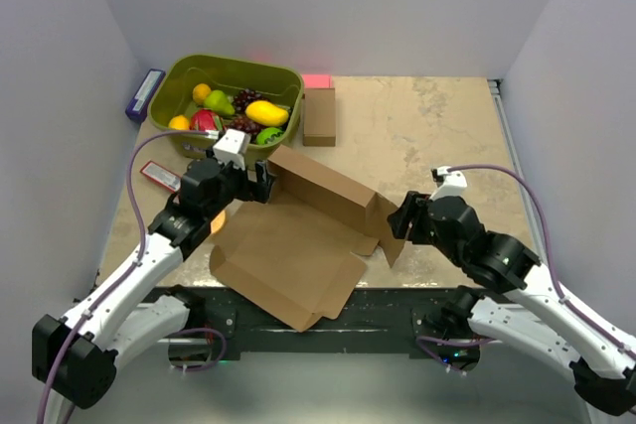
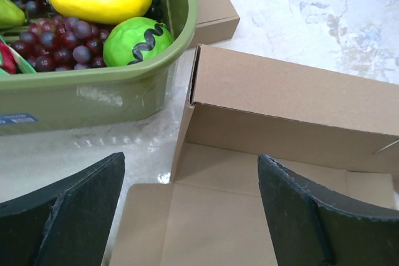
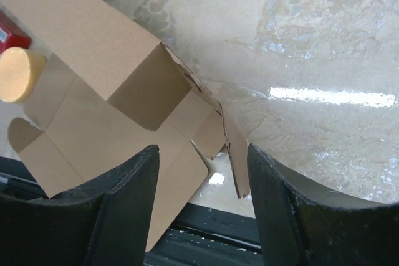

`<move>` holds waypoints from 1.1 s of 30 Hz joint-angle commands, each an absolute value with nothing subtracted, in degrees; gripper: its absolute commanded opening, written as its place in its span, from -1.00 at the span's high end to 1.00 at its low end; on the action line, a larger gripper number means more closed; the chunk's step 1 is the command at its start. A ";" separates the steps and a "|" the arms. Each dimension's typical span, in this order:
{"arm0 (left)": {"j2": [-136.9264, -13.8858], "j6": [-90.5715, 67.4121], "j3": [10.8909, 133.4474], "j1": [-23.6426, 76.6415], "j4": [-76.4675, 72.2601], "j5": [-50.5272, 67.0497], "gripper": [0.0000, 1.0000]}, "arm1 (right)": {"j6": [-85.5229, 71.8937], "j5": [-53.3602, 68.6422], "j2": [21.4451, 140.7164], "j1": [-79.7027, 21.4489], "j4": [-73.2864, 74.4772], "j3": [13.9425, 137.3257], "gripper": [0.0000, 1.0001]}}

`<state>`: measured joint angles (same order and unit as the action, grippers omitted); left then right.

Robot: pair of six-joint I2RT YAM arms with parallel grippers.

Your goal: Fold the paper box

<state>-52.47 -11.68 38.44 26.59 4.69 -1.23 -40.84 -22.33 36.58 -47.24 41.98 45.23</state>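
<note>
The paper box (image 1: 293, 245) is a big brown die-cut sheet lying across the near middle of the table, its front corner hanging over the table edge. Its far panel (image 2: 293, 101) stands folded up as a long wall. My left gripper (image 1: 262, 187) is at the wall's left end and hovers open (image 2: 190, 172) over the flat sheet, with nothing between its fingers. My right gripper (image 1: 398, 218) is at the box's right end, open (image 3: 202, 157). A small side flap (image 3: 235, 166) stands on edge between its fingers, close to the right one, and is not pinched.
A green basket (image 1: 289, 83) of fruit stands at the back left, right behind the box's left end. A small brown cardboard box (image 1: 319, 114) and a pink block (image 1: 316, 80) sit beside it. A purple packet (image 1: 144, 94) and a red-and-white packet (image 1: 159, 176) lie at the left.
</note>
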 commanded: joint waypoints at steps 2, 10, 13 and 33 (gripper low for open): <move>-52.20 -17.13 42.18 24.26 5.89 3.16 -0.84 | -39.73 -23.47 38.93 -47.29 39.46 45.00 -0.25; -59.32 -20.03 46.32 18.55 -2.25 11.05 -0.84 | -39.29 -23.99 40.43 -47.29 38.24 43.60 0.21; -61.69 -20.04 46.84 16.70 -4.65 13.61 -0.83 | -37.98 -24.26 42.35 -47.29 36.83 43.86 0.57; -60.82 -19.16 45.00 11.95 -4.49 14.68 -0.88 | -6.53 -33.22 58.97 -47.29 25.50 55.11 1.00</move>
<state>-61.67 -19.07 44.51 12.58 -3.97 14.55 -17.04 -28.67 59.09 -47.24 30.68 52.56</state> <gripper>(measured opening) 0.935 0.015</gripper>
